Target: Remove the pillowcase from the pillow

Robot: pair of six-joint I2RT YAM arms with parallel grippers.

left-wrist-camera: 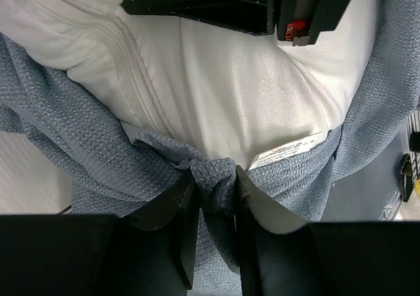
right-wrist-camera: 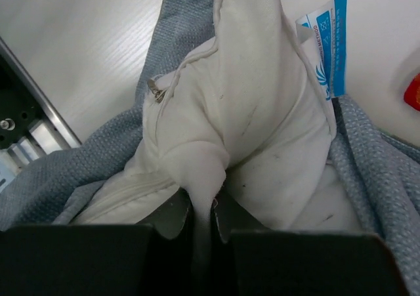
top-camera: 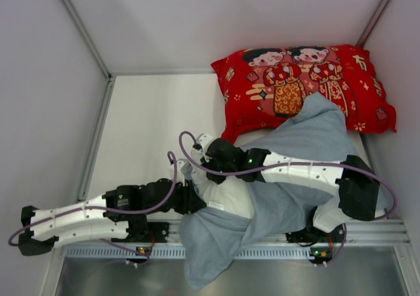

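Note:
The pillowcase (top-camera: 295, 151) shows its blue-grey side and lies across the table from the red pillow to the front edge, where one end hangs over. The white pillow (top-camera: 230, 194) sticks out of its opening at the middle. My left gripper (top-camera: 190, 197) is shut on a bunched fold of the pillowcase (left-wrist-camera: 215, 178) at the opening's rim, with the pillow (left-wrist-camera: 223, 92) just beyond. My right gripper (top-camera: 209, 153) is shut on a pinch of the white pillow (right-wrist-camera: 203, 171), near its zipper, with pillowcase cloth (right-wrist-camera: 79, 178) on both sides.
A red pillow printed with two cartoon figures (top-camera: 302, 86) lies at the back right, under the pillowcase's far end. The white walls of the enclosure close in on three sides. A metal rail (top-camera: 262, 250) runs along the near edge.

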